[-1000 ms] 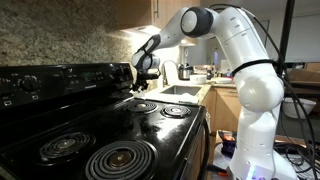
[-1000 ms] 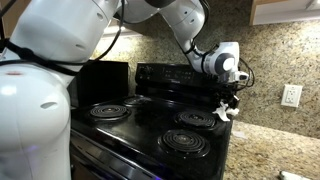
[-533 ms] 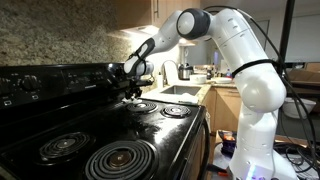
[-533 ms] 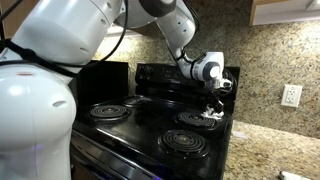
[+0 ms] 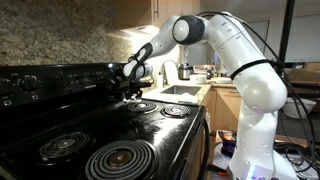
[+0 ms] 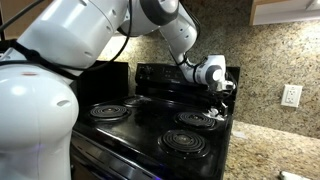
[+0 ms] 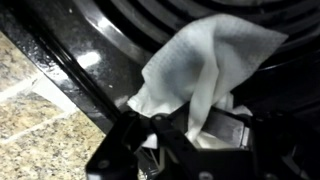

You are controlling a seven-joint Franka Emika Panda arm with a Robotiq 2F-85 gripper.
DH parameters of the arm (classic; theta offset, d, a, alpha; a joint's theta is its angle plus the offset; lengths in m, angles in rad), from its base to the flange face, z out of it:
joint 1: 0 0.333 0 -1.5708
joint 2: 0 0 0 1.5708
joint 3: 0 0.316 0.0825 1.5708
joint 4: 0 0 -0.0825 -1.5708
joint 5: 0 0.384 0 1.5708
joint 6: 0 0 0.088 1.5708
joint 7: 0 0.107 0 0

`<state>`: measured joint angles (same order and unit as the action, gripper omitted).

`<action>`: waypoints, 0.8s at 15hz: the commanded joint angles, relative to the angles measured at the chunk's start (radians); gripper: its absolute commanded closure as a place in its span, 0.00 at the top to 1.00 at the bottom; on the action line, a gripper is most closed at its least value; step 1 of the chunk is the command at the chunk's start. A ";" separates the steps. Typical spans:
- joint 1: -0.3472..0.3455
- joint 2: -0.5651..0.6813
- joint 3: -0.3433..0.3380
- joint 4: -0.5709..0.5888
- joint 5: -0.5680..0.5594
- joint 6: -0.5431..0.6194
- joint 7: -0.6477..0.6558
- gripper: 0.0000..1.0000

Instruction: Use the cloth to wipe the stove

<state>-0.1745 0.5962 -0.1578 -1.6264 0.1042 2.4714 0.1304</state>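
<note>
Lower than a second ago, the jaws, almost closed, pinch the cloth (image 7: 215,55) down on the stove (image 5: 60,122).

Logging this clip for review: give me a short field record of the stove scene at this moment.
claw: shut on the cloth
cloth: whitish, bunched, spread forward from the claw
cloth position: appears to lie on a rear coil burner, near the stove edge
stove: glossy black, four coil burners
beside stove: granite counter
</note>
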 commanded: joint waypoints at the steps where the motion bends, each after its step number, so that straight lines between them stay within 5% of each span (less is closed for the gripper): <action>1: 0.021 0.027 -0.029 0.047 -0.030 -0.003 0.079 0.08; 12: 0.160 -0.009 -0.044 -0.034 -0.142 0.006 0.188 0.08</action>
<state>-0.0564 0.6099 -0.1878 -1.6123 0.0048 2.4714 0.2617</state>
